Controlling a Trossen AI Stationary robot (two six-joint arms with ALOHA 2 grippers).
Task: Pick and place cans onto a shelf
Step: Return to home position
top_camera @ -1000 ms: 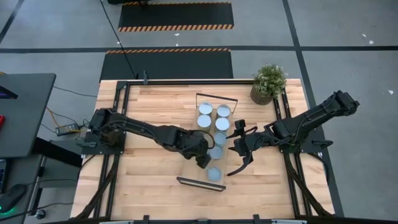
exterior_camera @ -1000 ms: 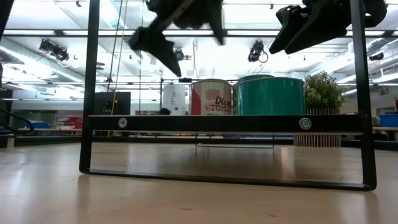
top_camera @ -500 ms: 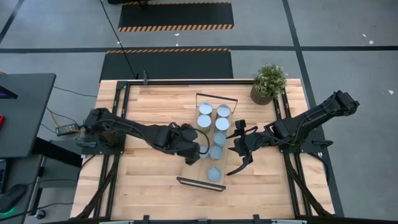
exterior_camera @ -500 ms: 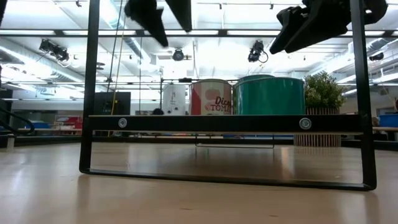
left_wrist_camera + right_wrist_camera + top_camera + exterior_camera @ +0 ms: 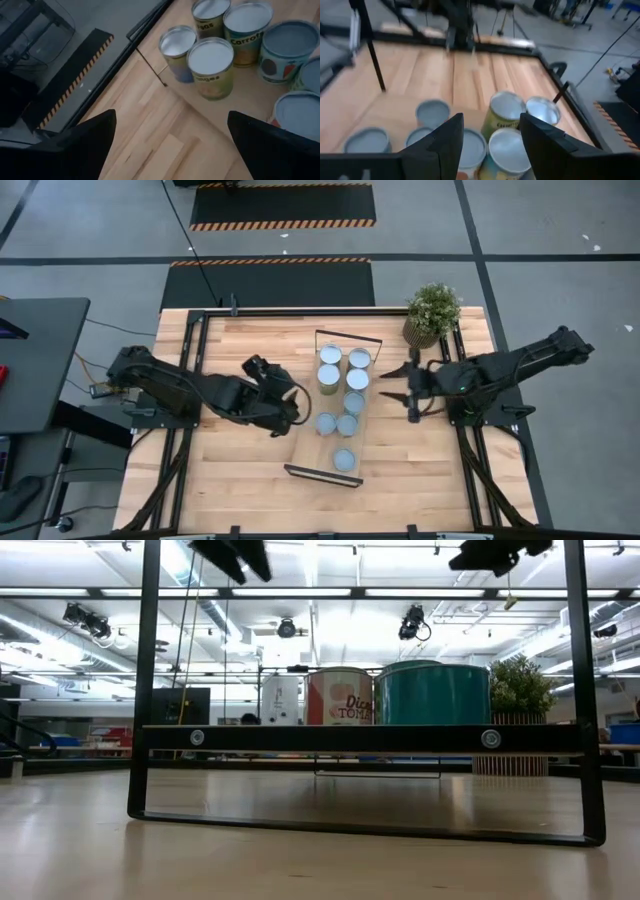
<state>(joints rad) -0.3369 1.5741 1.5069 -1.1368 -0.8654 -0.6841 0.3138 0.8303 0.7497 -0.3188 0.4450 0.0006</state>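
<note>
Dark left pincer, right pincer agape, raised, flanking shelf of cans.

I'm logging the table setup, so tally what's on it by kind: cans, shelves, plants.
Cans: 8, all on the shelf
Shelf: 1
Potted plant: 1
Total: 10

The wooden table bears a potted plant and the shelf, on which the cans stand.
</note>
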